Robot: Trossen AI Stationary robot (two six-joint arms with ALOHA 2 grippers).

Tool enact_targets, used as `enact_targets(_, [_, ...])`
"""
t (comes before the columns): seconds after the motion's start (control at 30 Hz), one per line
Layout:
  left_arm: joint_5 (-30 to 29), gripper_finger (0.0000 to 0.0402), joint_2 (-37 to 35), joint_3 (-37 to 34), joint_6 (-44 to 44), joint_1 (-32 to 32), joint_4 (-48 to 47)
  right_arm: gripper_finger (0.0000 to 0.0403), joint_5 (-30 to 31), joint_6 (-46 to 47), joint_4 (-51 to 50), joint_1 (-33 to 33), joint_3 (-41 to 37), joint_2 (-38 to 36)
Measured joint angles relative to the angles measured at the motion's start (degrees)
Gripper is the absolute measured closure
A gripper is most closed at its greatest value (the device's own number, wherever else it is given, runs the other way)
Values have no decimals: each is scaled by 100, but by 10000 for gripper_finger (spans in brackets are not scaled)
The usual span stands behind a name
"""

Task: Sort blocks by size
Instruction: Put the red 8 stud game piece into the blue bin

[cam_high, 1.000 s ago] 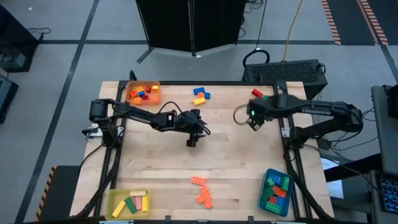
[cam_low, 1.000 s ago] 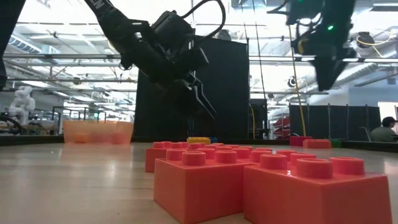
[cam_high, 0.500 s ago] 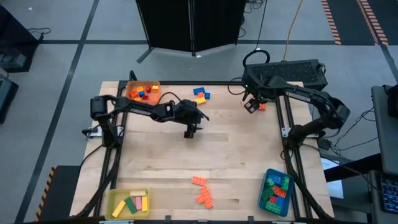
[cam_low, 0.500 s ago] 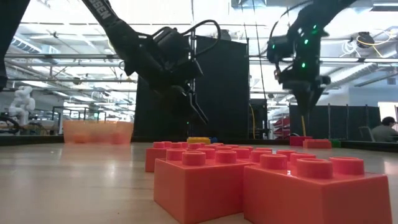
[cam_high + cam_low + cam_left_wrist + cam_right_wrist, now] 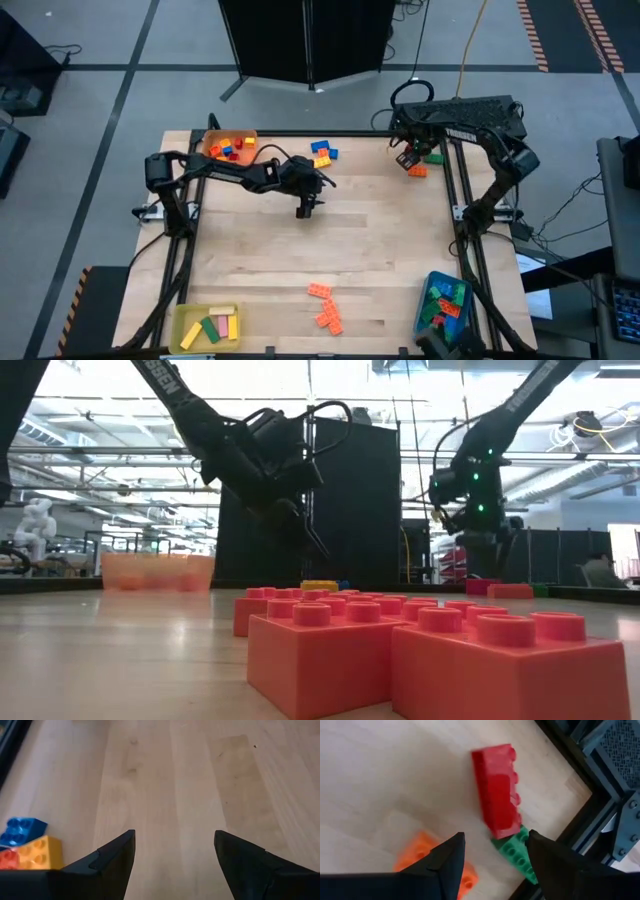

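My right gripper (image 5: 408, 161) hangs open over the table's far right corner, just above three blocks: a long red one (image 5: 495, 785), a green one (image 5: 517, 852) and an orange one (image 5: 417, 852). The green and orange ones lie flat on the wood; the red one is tipped on its side. My left gripper (image 5: 305, 208) is open above bare wood at mid-table, slanting down. Close beside it lies a small pile of blue (image 5: 22, 827) and yellow (image 5: 37, 852) blocks (image 5: 322, 153). Several orange blocks (image 5: 325, 305) lie near the front edge.
An orange tray (image 5: 231, 149) with small blocks stands at the far left. A yellow tray (image 5: 207, 327) with long blocks is at the near left and a blue tray (image 5: 443, 307) with blocks at the near right. The dark frame rail (image 5: 570, 827) runs right beside the corner blocks.
My right gripper has swung toward the table's far right corner and come down, ending just above the red, green and orange blocks. My left gripper has gone a little toward the far edge. No block has moved.
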Motion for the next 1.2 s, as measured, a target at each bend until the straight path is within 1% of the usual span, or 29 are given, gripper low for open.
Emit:
enact_targets(0.27, [2, 130, 0, 0, -373, -147, -99, 197, -39, -558, -121, -333, 455, 308])
enact_targets(0.3, [2, 130, 0, 0, -376, -173, -101, 197, -112, -617, -107, -369, 522, 334])
enact_targets(0.4, [2, 130, 0, 0, -378, -219, -103, 197, -640, -630, -162, -472, 677, 502])
enact_targets(0.43, [2, 130, 0, 0, -379, -229, -123, 197, -726, -624, -195, -481, 715, 590])
enact_targets(0.63, [-1, 130, 0, 0, -374, -241, -193, 197, -491, -589, -393, -474, 934, 1206])
enact_targets(0.8, [-7, 130, 0, 0, -336, -241, -191, 203, -455, -599, -505, -474, 1165, 1434])
enact_targets(0.87, [-11, 130, 0, 0, -336, -241, -191, 219, -456, -601, -518, -474, 1225, 1437])
enact_targets(0.93, [-20, 130, 0, 0, -334, -241, -191, 248, -453, -604, -586, -474, 1290, 1437])
enact_targets(1.07, [-22, 130, 0, 0, -336, -241, -191, 326, -436, -614, -731, -472, 1389, 1437])
enact_targets(1.13, [-22, 130, 0, 0, -341, -241, -196, 359, -430, -673, -790, -472, 1430, 1418])
enact_targets(1.2, [-24, 130, 0, 0, -341, -241, -223, 362, -436, -722, -797, -472, 1444, 1423])
